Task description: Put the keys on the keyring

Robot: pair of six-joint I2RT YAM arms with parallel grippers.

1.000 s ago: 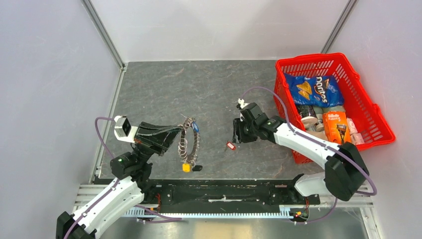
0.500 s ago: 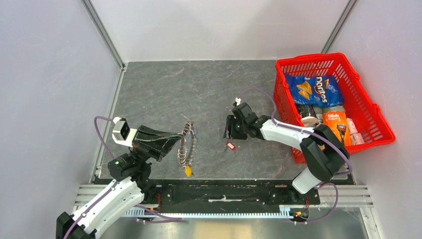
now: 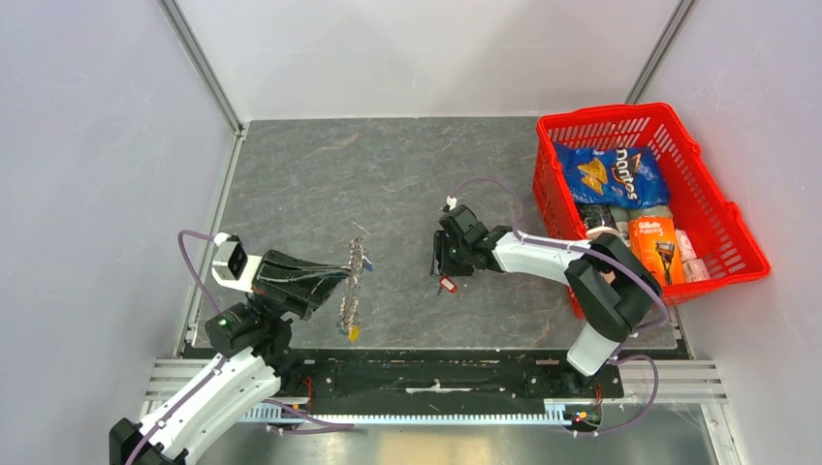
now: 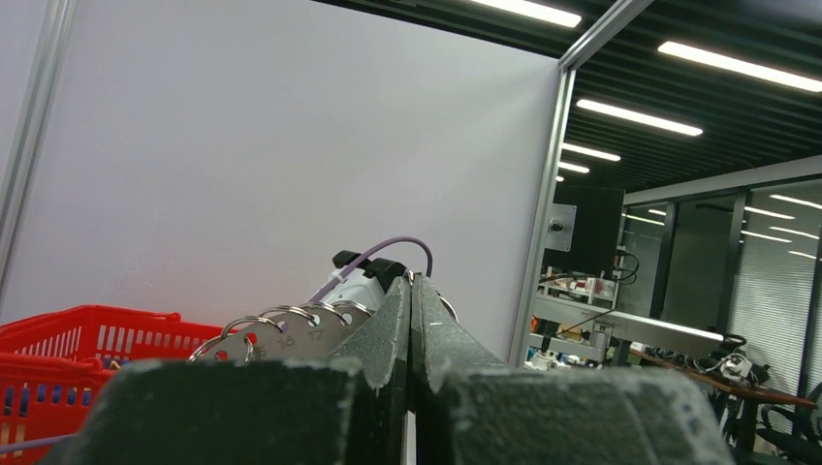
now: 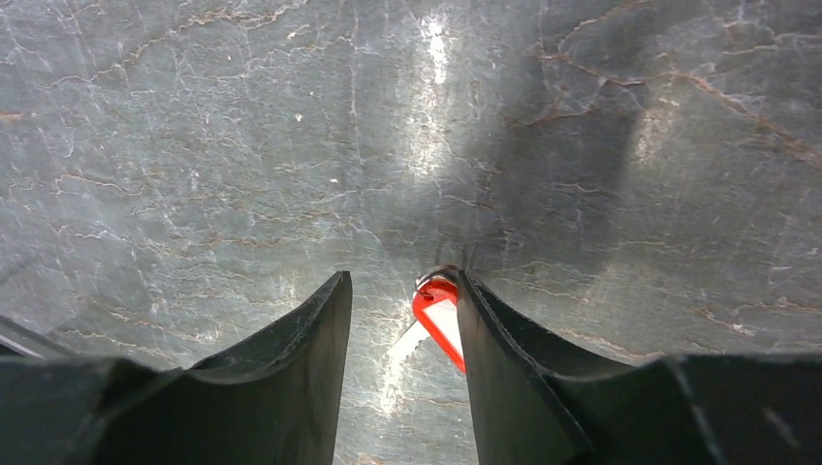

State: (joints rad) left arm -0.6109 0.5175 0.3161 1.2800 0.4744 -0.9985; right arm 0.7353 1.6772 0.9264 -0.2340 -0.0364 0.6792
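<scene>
Left gripper (image 4: pixel 410 295): fingers pressed together, clamped on the rim of the keyring (image 4: pixel 281 334), which it holds off the surface. Right gripper (image 5: pixel 399 283): fingers apart and lowered to the table (image 5: pixel 194 145). The red-tagged key (image 5: pixel 438 312) lies between them, touching the finger on the right of the wrist view and clear of the other; it is not gripped. The surface is dark grey with a stone pattern, enclosed by pale walls. A red basket (image 3: pixel 712 203) of packaged goods stands at the right edge. In the top view the keyring appears nearly edge-on, its long axis running far to near, with a yellow tag (image 3: pixel 352 332) at its near end. The key lies diagonally, its blade pointing back toward the wrist camera.
</scene>
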